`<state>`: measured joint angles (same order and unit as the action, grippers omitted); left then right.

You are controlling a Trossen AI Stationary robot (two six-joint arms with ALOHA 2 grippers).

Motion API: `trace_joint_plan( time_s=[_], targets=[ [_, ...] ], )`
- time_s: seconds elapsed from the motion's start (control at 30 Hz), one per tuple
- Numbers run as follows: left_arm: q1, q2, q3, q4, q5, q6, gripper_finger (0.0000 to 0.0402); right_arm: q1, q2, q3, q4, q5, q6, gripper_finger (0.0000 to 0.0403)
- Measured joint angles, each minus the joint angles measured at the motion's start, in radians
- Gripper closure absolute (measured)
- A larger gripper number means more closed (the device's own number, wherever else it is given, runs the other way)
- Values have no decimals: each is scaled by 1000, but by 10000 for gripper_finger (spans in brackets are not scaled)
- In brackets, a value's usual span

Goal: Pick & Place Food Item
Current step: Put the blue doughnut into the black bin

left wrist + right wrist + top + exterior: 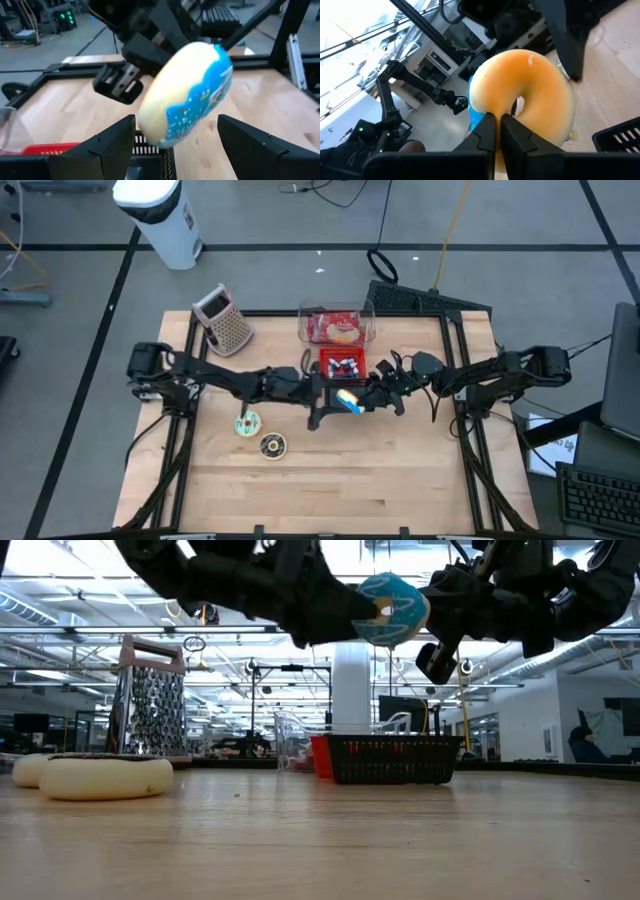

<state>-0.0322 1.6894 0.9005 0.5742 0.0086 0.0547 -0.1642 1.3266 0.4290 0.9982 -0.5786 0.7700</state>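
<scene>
High view: blue-iced doughnut (349, 401) held between left hand (322, 402) and right hand (372, 397), just beside the red basket (341, 364).
Low view: doughnut (390, 608) well above table (320, 840).
Left wrist: fingers (107, 145) spread wide either side of the doughnut (187, 95).
Right wrist: fingers (485, 132) pressed together, pinching the doughnut's (522, 102) ring.

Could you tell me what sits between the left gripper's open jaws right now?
The blue-iced donut, in the left wrist view: it hangs in the gap between the jaws, apparently touching neither, while the right gripper is shut on its ring.
</scene>
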Motion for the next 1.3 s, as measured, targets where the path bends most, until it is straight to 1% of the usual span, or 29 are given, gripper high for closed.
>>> trace_joint_plan(
  time_s=[0.1,0.17,0.33,0.4,0.47,0.53,0.63,0.7,0.77,0.83,0.93,1.03,1.1,1.17,1.3],
  targets=[
    [0,28,35,1,1,25,119,3,0,0,0,-2,0,399],
    [0,26,40,5,2,41,119,3,0,0,0,-5,0,399],
    [-1,10,39,-15,2,68,120,2,0,0,0,-55,-1,399],
    [-2,8,39,-20,12,71,128,2,0,0,0,-55,-5,399],
    [-2,11,39,-27,25,70,145,2,0,0,-4,-55,-12,399],
    [-2,11,39,-25,43,68,171,2,0,0,-7,-55,-22,399],
    [-2,10,39,-24,71,62,220,2,0,0,-8,-56,-41,398],
    [-1,5,39,-28,93,35,255,2,0,0,-9,-55,-77,390],
    [-1,-3,39,-35,102,-23,287,2,0,0,-7,-54,-128,374],
    [6,-8,39,-44,110,-118,317,2,0,0,-7,-54,-184,352],
    [28,-36,38,-101,160,-277,357,2,0,0,-9,-55,-290,312],
    [52,-67,39,-210,206,-416,387,1,0,0,-13,-54,-384,269],
    [57,-69,39,-260,199,-486,390,-5,0,0,-20,-54,-447,243],
    [56,-68,39,-297,157,-547,383,-16,0,0,-19,-37,-498,222],
    [48,-51,39,-345,9,-639,371,-27,0,0,-23,90,-583,199]
  ],
)
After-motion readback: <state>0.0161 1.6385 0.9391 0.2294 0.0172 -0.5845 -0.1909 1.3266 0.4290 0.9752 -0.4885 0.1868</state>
